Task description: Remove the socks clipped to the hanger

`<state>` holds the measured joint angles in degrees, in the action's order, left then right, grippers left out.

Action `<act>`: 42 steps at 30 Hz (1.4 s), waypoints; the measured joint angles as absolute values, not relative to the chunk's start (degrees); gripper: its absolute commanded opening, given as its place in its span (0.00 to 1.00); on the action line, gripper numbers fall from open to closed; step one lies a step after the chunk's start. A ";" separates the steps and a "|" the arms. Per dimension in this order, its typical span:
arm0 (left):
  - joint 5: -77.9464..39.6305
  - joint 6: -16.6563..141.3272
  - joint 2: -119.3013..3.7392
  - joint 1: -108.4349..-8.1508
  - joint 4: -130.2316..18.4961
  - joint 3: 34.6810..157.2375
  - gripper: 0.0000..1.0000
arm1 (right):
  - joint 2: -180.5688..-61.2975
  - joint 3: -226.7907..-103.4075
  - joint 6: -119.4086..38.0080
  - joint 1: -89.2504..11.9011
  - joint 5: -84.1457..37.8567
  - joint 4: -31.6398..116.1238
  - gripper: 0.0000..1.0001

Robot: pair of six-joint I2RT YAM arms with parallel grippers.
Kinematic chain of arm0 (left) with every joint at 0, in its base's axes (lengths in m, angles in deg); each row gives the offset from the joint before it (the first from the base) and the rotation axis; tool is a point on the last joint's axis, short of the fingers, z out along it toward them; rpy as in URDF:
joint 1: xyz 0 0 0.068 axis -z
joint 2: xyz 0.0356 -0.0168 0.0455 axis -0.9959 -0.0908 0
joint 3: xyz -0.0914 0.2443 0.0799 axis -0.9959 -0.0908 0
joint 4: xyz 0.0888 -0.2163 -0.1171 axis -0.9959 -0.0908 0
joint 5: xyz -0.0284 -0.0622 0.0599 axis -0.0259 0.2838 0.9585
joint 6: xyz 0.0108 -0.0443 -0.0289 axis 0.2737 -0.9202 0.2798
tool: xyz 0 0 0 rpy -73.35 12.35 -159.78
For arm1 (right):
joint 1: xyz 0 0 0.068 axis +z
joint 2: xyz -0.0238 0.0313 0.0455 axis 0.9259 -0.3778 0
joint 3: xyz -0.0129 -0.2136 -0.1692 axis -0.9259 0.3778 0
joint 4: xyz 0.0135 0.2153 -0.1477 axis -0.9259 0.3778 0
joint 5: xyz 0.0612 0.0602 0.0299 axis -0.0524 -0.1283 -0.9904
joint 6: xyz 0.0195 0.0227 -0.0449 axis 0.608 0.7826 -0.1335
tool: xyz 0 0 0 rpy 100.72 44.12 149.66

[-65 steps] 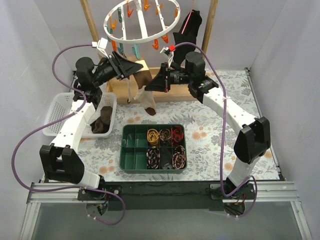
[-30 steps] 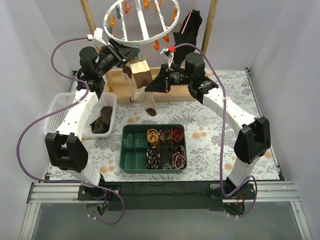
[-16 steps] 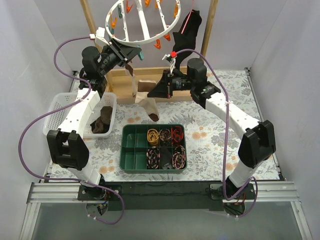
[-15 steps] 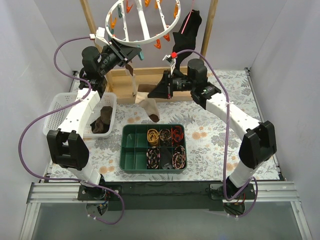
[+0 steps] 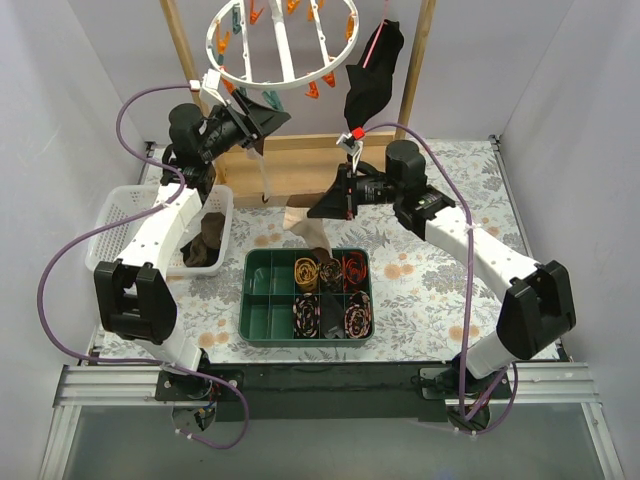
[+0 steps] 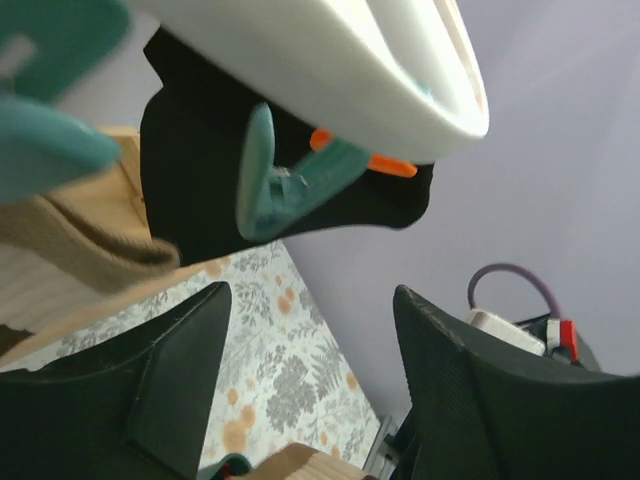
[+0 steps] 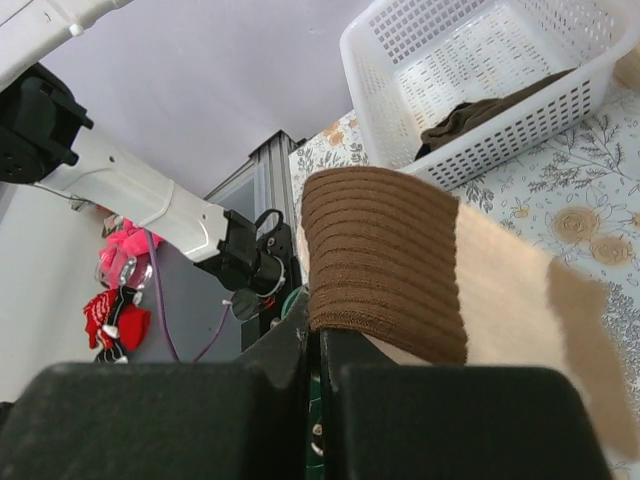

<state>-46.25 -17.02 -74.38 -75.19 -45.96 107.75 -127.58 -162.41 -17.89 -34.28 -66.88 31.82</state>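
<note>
Clenched in the right hand [image 5: 320,203]: a limp tan fabric sock with ribbed brown cuff [image 7: 385,265], free of the white round plastic hanger [image 6: 330,60], dangling above the table [image 5: 420,262], lower end perhaps touching the green plastic tray [image 5: 265,275]. Left hand [image 6: 308,295] released, spread just below a teal peg [image 6: 290,185].

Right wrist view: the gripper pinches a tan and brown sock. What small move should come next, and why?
Probably lower the right gripper toward the green tray and release. The sock looks clear of the hanger, and the tray already holds rolled socks.
</note>
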 measured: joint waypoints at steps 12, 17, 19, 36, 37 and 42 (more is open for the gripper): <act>-59.04 -12.85 -65.57 -75.08 -43.69 96.69 0.75 | -122.61 -160.25 -18.85 -34.28 -66.42 37.26 0.01; -70.14 -17.44 -61.64 -74.97 -26.99 87.08 0.76 | -121.70 -160.27 -19.85 -34.28 -66.29 43.03 0.01; -75.19 -22.38 -61.44 -74.77 -16.67 83.40 0.76 | -121.37 -160.27 -20.25 -34.28 -66.42 44.91 0.01; -86.40 -11.25 -58.08 -64.89 -21.79 79.34 0.53 | -117.04 -163.20 -20.73 -34.28 -68.85 49.72 0.01; -86.23 -9.31 -57.40 -64.85 -24.37 79.34 0.50 | -116.76 -163.20 -20.73 -34.28 -68.85 49.74 0.01; -85.20 -4.91 -55.52 -64.80 -30.97 79.34 0.17 | -116.36 -163.20 -20.73 -34.28 -68.91 49.99 0.01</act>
<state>-85.20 -4.91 -55.52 -64.80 -30.97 79.34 -116.36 -163.20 -20.73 -34.28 -68.91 49.99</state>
